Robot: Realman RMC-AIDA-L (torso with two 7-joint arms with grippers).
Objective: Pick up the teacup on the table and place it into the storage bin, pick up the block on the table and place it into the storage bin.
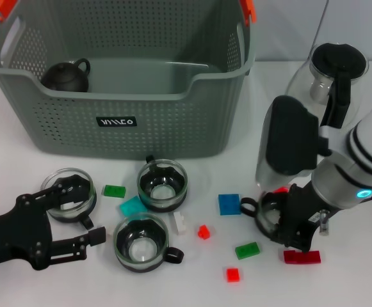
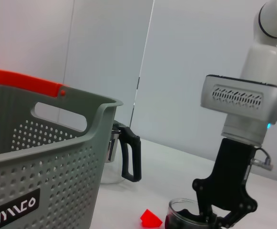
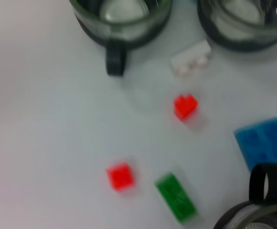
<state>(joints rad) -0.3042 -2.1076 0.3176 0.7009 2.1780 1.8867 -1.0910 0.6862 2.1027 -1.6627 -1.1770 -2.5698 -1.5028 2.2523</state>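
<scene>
In the head view, the storage bin (image 1: pixel 118 83) is seen at the far left of the white table (image 1: pixel 57 281), with a dark teacup (image 1: pixel 67 75) inside at its left end. Three glass teacups stand near it: one (image 1: pixel 69 192) at the left, one (image 1: pixel 162 183) in the middle, one (image 1: pixel 141 241) nearest. The left gripper (image 1: pixel 77 214) is held open at the near left, its far finger over the leftmost cup. The right gripper (image 1: pixel 282 220) is set down over another teacup (image 1: pixel 267 214) at the right, fingers straddling its rim; a firm grip cannot be confirmed. A blue block (image 1: pixel 229 204), green blocks, red blocks and a glass pitcher (image 1: pixel 330 70) are noted around it.

In the left wrist view, the right gripper (image 2: pixel 221 214) is shown side-on, one finger inside the teacup (image 2: pixel 183 214) and one outside.

In the right wrist view, the cup's handle (image 3: pixel 267 183), a small red block (image 3: pixel 120 176) and a white block (image 3: pixel 191 59) are shown close up.
</scene>
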